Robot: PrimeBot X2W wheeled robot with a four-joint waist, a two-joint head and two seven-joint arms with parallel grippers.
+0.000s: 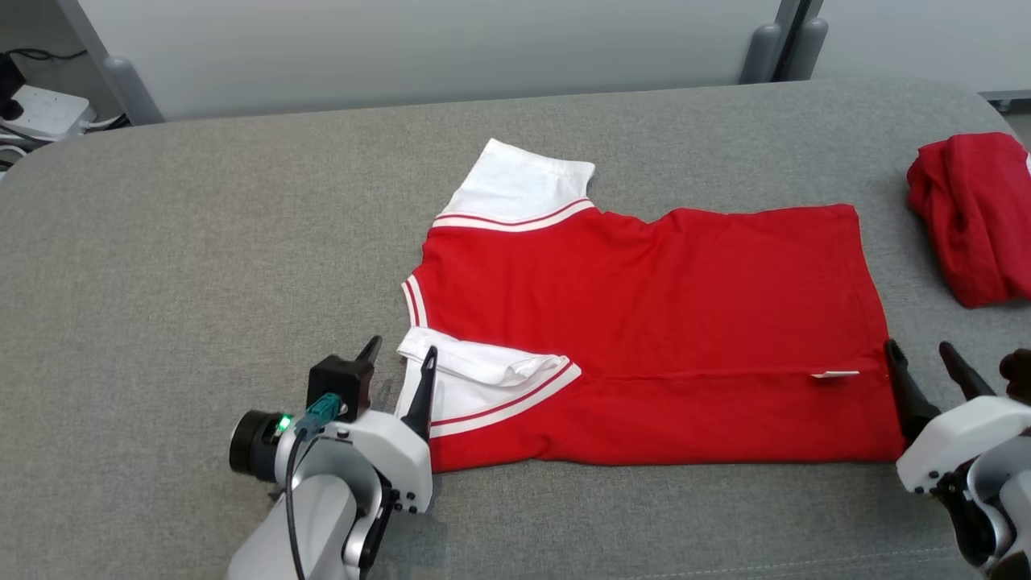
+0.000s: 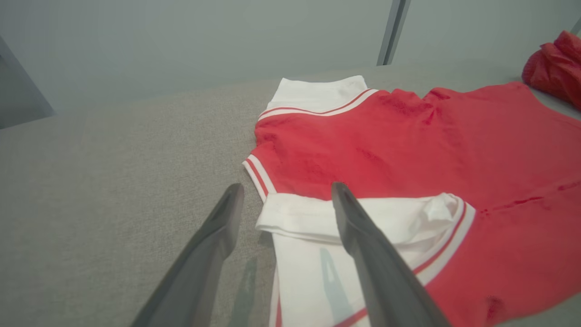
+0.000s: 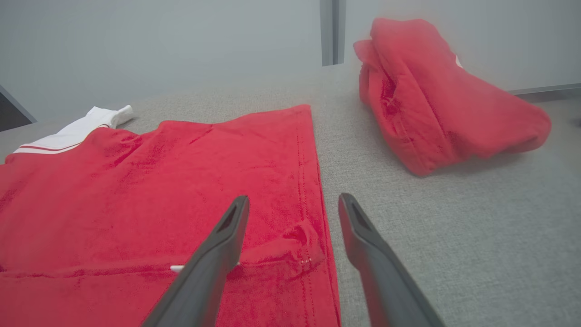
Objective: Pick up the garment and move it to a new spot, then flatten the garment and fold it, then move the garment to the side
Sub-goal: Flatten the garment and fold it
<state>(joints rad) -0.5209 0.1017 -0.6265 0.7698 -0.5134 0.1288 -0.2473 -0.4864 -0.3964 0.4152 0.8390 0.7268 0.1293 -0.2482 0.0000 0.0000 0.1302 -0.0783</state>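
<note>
The garment point(image 1: 644, 322) is a red shirt with white sleeves, lying flat on the grey table point(image 1: 201, 242) with its near long edge folded over. My left gripper point(image 1: 401, 354) stands open at the near white sleeve point(image 2: 354, 218), one finger over the cloth and one over bare table. At the shirt's hem corner point(image 3: 313, 254), my right gripper point(image 1: 918, 358) is open too, its fingers straddling the hem edge with nothing held. The far white sleeve point(image 1: 519, 181) points away from me.
A second red garment point(image 1: 975, 213) lies bunched at the table's right edge, also seen as a red heap point(image 3: 435, 104) in the right wrist view. A grey partition wall point(image 1: 403, 48) runs behind the table. A white power strip point(image 1: 44, 113) sits at the far left.
</note>
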